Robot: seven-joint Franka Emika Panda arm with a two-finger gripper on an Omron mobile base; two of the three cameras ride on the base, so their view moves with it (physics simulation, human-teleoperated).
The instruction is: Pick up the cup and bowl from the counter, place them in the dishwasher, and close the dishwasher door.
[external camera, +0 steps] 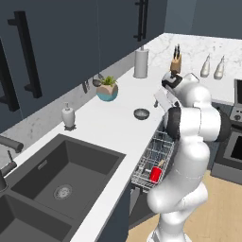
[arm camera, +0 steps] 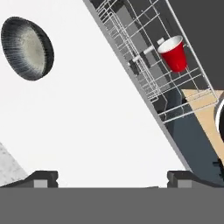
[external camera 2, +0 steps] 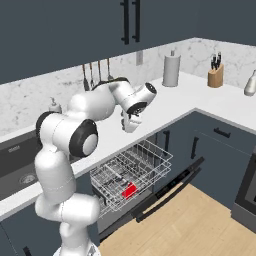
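Observation:
The dark grey bowl (external camera: 141,113) (arm camera: 27,48) sits upright on the white counter (external camera: 108,127), a short way in from its front edge. The red cup (external camera: 156,173) (external camera 2: 129,190) (arm camera: 175,53) lies inside the pulled-out wire rack (external camera 2: 132,172) of the dishwasher. The dishwasher door (external camera 2: 172,190) hangs open, folded down under the rack. My gripper (external camera: 160,101) (external camera 2: 128,125) (arm camera: 111,179) hovers above the counter edge, just right of the bowl. It is open with nothing between its fingertips (arm camera: 43,177).
A dark sink (external camera: 61,184) fills the near left of the counter, with a white soap dispenser (external camera: 68,116) behind it. A teal planter (external camera: 108,90), a paper towel roll (external camera: 141,62) and a knife block (external camera: 176,64) stand along the back. A stove (external camera: 234,142) stands at the right.

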